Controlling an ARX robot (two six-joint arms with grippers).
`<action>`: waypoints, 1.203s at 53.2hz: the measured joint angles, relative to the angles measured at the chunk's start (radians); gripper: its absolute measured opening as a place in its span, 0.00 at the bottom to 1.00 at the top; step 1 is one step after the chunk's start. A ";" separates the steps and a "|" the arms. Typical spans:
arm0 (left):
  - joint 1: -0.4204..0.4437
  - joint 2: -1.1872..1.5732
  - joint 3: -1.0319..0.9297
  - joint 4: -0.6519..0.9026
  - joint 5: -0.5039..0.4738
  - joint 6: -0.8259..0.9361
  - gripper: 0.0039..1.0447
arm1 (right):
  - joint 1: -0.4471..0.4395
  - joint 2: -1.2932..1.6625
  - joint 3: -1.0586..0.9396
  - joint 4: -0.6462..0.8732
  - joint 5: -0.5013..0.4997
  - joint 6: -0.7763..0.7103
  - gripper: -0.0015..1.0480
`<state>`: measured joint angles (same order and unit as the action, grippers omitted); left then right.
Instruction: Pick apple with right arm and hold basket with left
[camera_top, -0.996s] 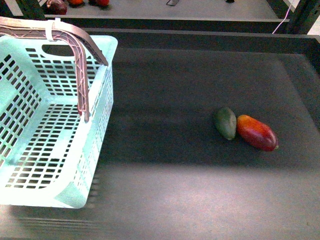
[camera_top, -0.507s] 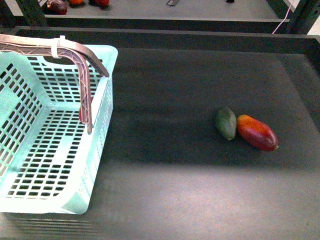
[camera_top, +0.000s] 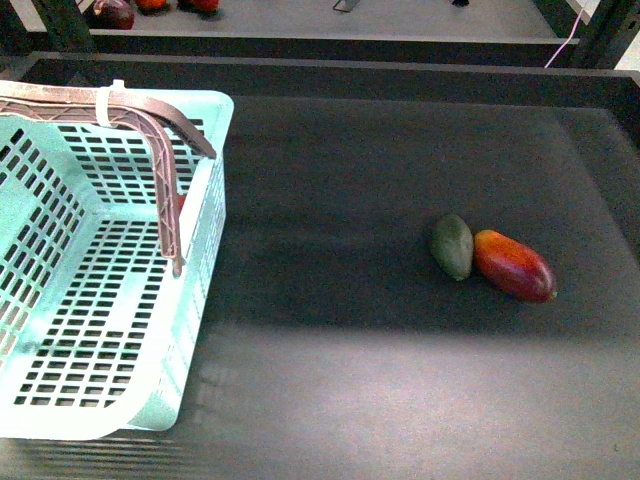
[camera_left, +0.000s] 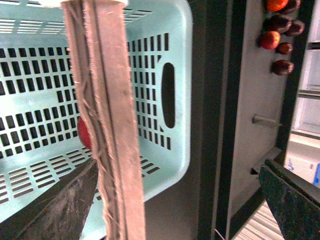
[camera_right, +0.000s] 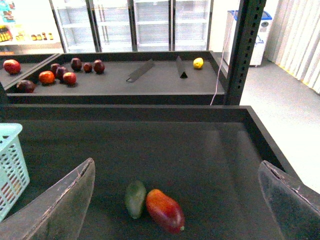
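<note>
The light teal basket (camera_top: 110, 300) stands at the table's left, its brown handles (camera_top: 165, 150) raised and tied by a white band (camera_top: 105, 105). A red patch of the apple (camera_left: 83, 134) shows inside the basket, mostly hidden behind the handles (camera_left: 107, 125). From the front only a red sliver of the apple (camera_top: 181, 203) is seen. My left gripper (camera_left: 178, 167) is open above the basket's end, with the handles just inside one finger (camera_left: 60, 205). My right gripper (camera_right: 176, 165) is open, well above the table. Neither gripper shows in the front view.
A small dark green fruit (camera_top: 452, 246) and a red-orange mango (camera_top: 514, 265) lie touching at the table's right. The table has a raised dark rim (camera_top: 400, 70). Behind it a shelf holds several red fruits (camera_right: 60, 74) and a yellow one (camera_right: 198, 63). A dark post (camera_right: 242, 50) stands at the back right.
In the front view the basket has shifted a little toward me and its handles have dropped slightly. The green fruit and the mango have not moved.
</note>
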<state>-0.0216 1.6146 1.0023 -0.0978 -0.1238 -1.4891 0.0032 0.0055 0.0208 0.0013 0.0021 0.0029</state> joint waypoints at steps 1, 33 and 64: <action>0.000 -0.032 -0.009 -0.007 -0.001 0.001 0.93 | 0.000 0.000 0.000 0.000 0.000 0.000 0.92; -0.044 -0.431 -0.500 0.776 0.063 1.205 0.48 | 0.000 0.000 0.000 0.000 0.000 0.000 0.92; 0.018 -0.771 -0.861 0.795 0.124 1.474 0.03 | 0.000 0.000 0.000 0.000 0.000 0.000 0.92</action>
<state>-0.0036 0.8440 0.1417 0.6971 -0.0002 -0.0151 0.0032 0.0055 0.0208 0.0013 0.0021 0.0029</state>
